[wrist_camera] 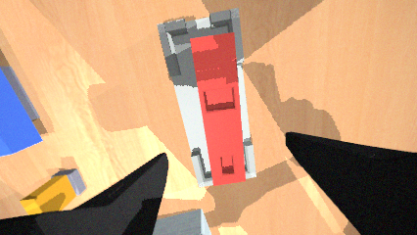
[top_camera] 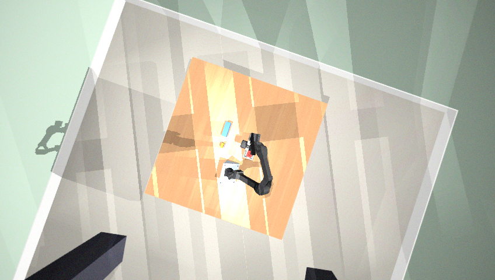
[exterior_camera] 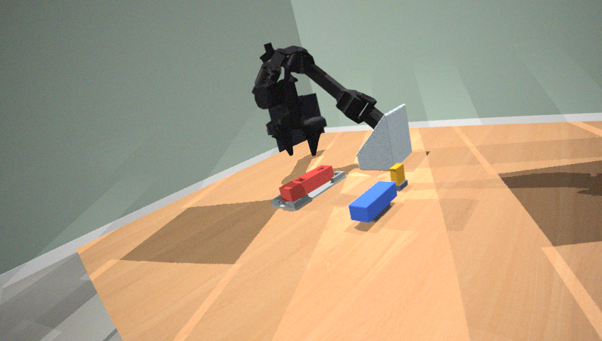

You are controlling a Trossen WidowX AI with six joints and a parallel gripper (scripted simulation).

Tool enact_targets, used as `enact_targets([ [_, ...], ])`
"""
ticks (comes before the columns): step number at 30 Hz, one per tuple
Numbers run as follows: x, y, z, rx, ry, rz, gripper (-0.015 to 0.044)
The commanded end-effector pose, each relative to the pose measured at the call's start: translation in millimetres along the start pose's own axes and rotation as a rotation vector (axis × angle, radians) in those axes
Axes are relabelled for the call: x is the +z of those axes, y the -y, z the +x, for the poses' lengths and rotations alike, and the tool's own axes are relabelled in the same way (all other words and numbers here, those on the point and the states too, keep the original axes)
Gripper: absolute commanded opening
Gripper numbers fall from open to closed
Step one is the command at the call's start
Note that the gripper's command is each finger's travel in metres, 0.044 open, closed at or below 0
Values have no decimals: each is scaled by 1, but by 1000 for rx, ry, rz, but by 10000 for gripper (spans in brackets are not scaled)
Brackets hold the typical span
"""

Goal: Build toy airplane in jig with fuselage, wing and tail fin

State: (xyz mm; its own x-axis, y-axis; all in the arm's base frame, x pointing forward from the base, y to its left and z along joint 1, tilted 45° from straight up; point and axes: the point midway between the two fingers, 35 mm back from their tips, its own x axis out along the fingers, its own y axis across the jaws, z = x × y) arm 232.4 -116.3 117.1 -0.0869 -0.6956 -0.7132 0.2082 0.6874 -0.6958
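Observation:
The red fuselage (top_camera: 248,153) (exterior_camera: 310,181) (wrist_camera: 222,124) lies lengthwise in the grey-white cradle (exterior_camera: 295,204) (wrist_camera: 187,105), sockets facing up. In the wrist view more cradle shows on its left than on its right; whether it sits fully flat I cannot tell. Both of its sockets look empty. My gripper (exterior_camera: 302,154) (wrist_camera: 226,148) is wide open and empty, above the fuselage's tail end. The blue wing (top_camera: 226,128) (exterior_camera: 373,202) (wrist_camera: 16,117) lies apart from the cradle. The yellow tail fin (top_camera: 222,144) (exterior_camera: 397,173) (wrist_camera: 49,194) stands near the wing's end on a small grey piece.
A pale angular block (exterior_camera: 386,143) (wrist_camera: 182,224) stands by the arm's base, behind the tail fin in the exterior view. The wooden table (top_camera: 288,114) (exterior_camera: 211,236) carries everything, with its edge at the lower left in that view.

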Motion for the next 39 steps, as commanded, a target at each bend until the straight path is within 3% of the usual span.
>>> enact_targets([
  [1, 0, -1, -28, -4, 10, 9, 440],
  [11, 14, -17, -26, 2, 11, -34, 440],
  [20, 65, -135, -32, 27, 12, -43, 440],
  [29, 66, -262, -17, 9, 14, -30, 440],
  [39, 66, -264, -7, 8, 14, -29, 440],
])
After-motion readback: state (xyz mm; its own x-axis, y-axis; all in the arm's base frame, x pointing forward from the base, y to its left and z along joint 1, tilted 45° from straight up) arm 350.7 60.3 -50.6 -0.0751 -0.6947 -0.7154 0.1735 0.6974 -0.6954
